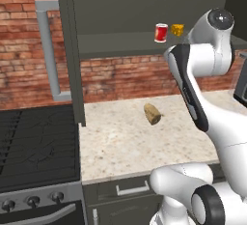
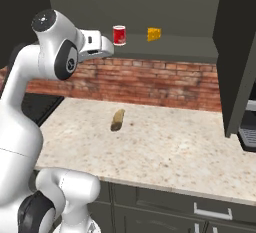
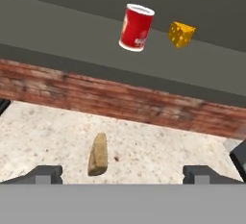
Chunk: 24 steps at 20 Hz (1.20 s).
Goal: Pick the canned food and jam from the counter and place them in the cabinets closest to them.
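The canned food (image 1: 161, 33), a red can with a white band and pale top, stands upright on the shelf floor of the open cabinet (image 1: 116, 43) above the counter (image 1: 130, 147), with a yellow wedge (image 1: 177, 29) just beside it and apart from it. In the right base view the can (image 2: 119, 35) sits left of the wedge (image 2: 154, 34) on the same shelf, and the hand view shows the can (image 3: 136, 27) and wedge (image 3: 181, 34) side by side above the brick wall (image 3: 120, 98). A brown oval lump (image 1: 152, 113) lies on the speckled counter below, well apart from the can, roughly in the middle of the slab. The gripper (image 3: 122, 174) is spread wide with nothing between its fingertips (image 3: 45, 174), and it is clear of the can and of the lump. The cabinet door (image 1: 70, 50) hangs open at the left, its long pale bar handle (image 1: 48, 50) showing against the brick, and the black stove top (image 1: 36, 144) adjoins the counter on that side.
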### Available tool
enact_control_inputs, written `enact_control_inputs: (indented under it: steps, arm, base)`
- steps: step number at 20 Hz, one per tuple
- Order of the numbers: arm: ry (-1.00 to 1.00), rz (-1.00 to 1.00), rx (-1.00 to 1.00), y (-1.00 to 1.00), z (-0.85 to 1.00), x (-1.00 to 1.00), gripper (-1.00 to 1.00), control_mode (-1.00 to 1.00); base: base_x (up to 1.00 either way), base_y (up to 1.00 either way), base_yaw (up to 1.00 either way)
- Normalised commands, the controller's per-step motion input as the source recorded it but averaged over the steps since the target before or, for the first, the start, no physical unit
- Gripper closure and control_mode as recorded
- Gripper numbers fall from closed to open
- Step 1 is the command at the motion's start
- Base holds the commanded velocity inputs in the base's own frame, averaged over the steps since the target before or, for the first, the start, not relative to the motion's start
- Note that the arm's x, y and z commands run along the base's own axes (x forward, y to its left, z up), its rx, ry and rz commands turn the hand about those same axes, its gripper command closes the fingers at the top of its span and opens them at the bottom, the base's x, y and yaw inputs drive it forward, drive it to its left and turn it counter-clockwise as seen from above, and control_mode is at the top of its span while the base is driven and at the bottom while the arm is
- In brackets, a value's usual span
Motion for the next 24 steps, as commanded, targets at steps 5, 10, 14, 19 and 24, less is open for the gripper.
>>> enact_control_inputs:
  steps: [5,10,14,19,24]
  arm:
    - [0.0,0.0,0.0,0.0,0.0,0.0,-1.0,1.0]
    - [0.0,0.0,0.0,0.0,0.0,0.0,-1.0,1.0]
    - [0.0,0.0,0.0,0.0,0.0,0.0,-1.0,1.0]
    - [0.0,0.0,0.0,0.0,0.0,0.0,-1.0,1.0]
    - [0.0,0.0,0.0,0.0,0.0,0.0,-1.0,1.0]
  base:
    - [-0.65,0.0,0.0]
    - [-0.71,-0.01,0.0]
    - [-0.68,0.0,0.0]
    - [-0.63,0.0,0.01]
    - [-0.55,0.0,0.0]
